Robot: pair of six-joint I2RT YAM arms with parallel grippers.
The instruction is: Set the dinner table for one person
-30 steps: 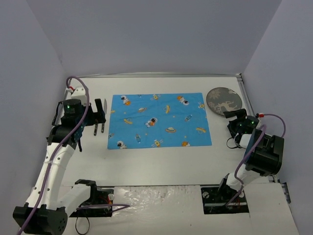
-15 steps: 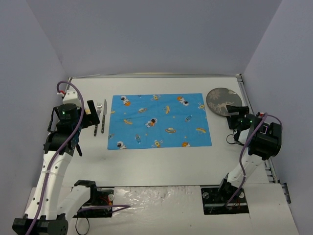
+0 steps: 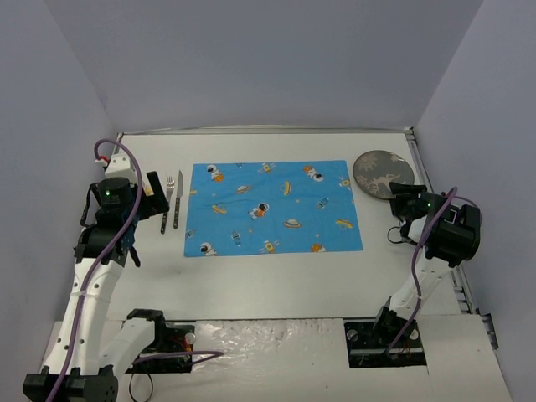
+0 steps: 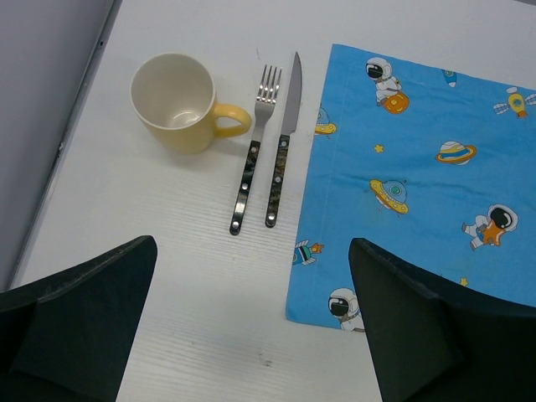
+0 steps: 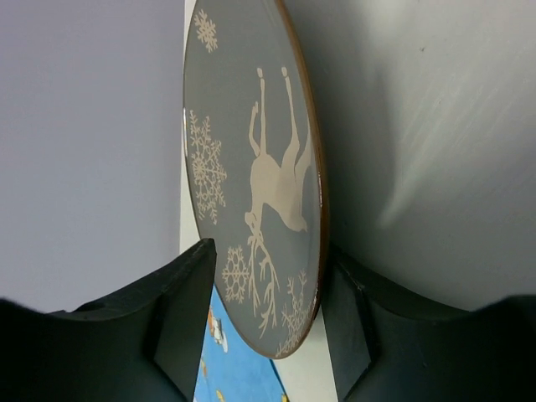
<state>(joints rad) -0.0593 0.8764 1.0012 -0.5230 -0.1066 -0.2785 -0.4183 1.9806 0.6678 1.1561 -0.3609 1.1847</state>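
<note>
Plate [image 5: 251, 167], right of placemat [image 3: 272, 208]: judged stiff, slippery, breakable; take by rim. Right claw [image 5: 268, 276] straddles rim, unclosed; left claw [image 4: 251, 251] wide, empty.

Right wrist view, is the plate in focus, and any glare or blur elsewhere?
Right wrist view: plate print sharp, right fingers soft, streaky sheen on the dinner table. Left wrist view: fork and knife crisp, left fingers blurred. Top view: even light, faint shadows.

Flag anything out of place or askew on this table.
Nothing is spilled or damaged. The plate sits on the dinner table at the far right corner, off the placemat, and fork and knife lie together left of the placemat, beside the mug. The placemat itself holds nothing.
</note>
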